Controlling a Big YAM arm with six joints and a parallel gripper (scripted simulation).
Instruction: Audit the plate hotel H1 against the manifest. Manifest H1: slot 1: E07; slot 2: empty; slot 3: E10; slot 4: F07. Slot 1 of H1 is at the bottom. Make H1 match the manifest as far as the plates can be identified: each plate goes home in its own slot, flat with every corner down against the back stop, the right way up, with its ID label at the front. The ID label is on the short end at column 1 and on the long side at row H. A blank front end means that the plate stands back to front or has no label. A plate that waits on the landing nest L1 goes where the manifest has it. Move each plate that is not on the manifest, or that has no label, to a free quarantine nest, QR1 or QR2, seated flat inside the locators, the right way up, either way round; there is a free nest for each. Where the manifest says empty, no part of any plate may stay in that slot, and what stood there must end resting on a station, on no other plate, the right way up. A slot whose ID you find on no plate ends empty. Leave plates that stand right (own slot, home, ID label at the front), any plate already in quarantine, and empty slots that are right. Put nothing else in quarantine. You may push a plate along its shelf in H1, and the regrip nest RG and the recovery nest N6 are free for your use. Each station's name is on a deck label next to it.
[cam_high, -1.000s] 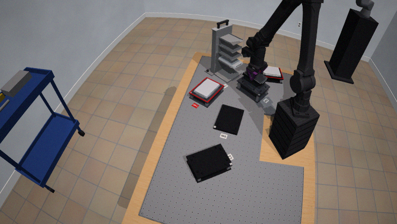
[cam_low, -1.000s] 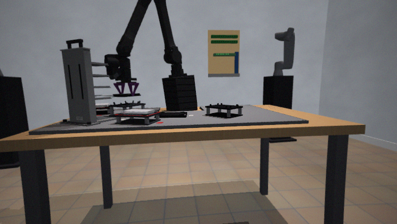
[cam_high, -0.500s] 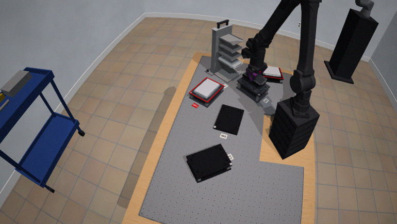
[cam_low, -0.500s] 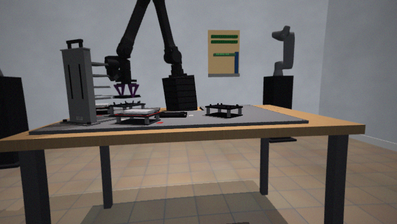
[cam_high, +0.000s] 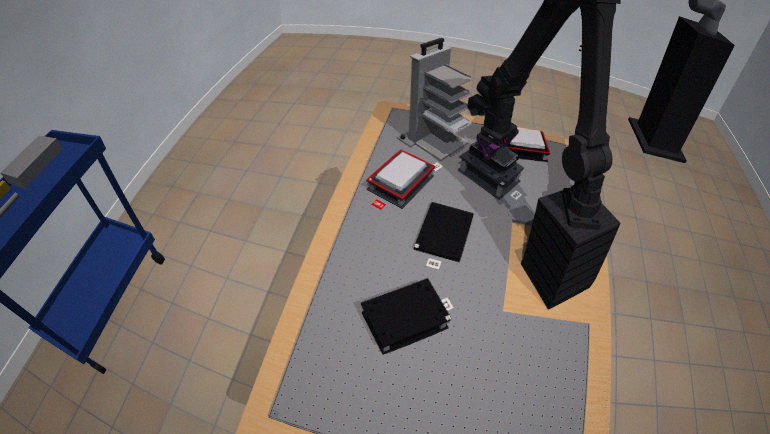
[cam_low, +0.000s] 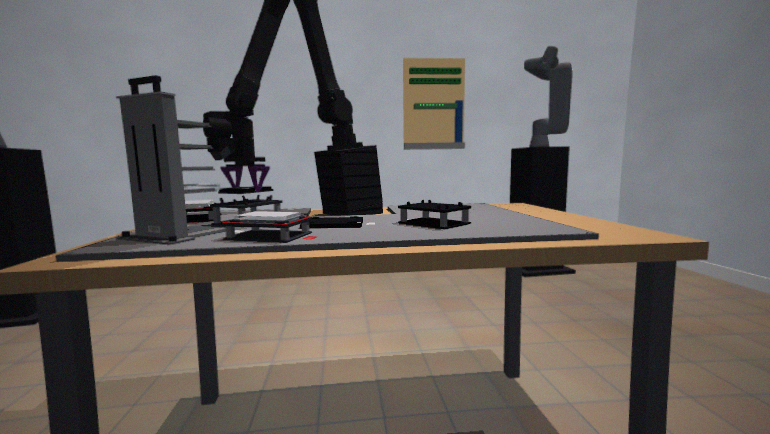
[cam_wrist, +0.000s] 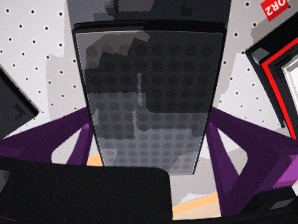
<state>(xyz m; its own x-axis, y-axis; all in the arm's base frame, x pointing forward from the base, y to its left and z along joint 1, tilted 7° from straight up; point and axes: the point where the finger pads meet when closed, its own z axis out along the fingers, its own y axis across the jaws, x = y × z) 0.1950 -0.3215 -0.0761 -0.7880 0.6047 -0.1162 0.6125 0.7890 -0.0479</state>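
Observation:
My gripper (cam_high: 493, 153) (cam_low: 245, 180) (cam_wrist: 149, 112) is shut on a dark, see-through plate (cam_high: 505, 156) (cam_low: 245, 189) (cam_wrist: 149, 76), gripped across its long sides. It holds the plate level a little above a raised black nest (cam_high: 487, 175) (cam_low: 245, 203) (cam_wrist: 149, 3) just in front of the plate hotel H1 (cam_high: 425, 97) (cam_low: 153, 161). The hotel's shelves carry grey and white plates; I cannot read their labels. A white plate (cam_high: 401, 169) (cam_low: 266, 216) sits in the red-framed quarantine nest at the left. Another white plate (cam_high: 527, 138) sits in the red-framed nest QR2 (cam_wrist: 269, 76) behind the arm.
A flat black pad (cam_high: 444, 230) (cam_low: 335, 221) lies mid-deck. A raised black nest (cam_high: 404, 315) (cam_low: 434, 207) stands nearer the front. The arm's black base (cam_high: 568, 248) stands at the right. A blue cart (cam_high: 53, 231) stands on the floor at the left.

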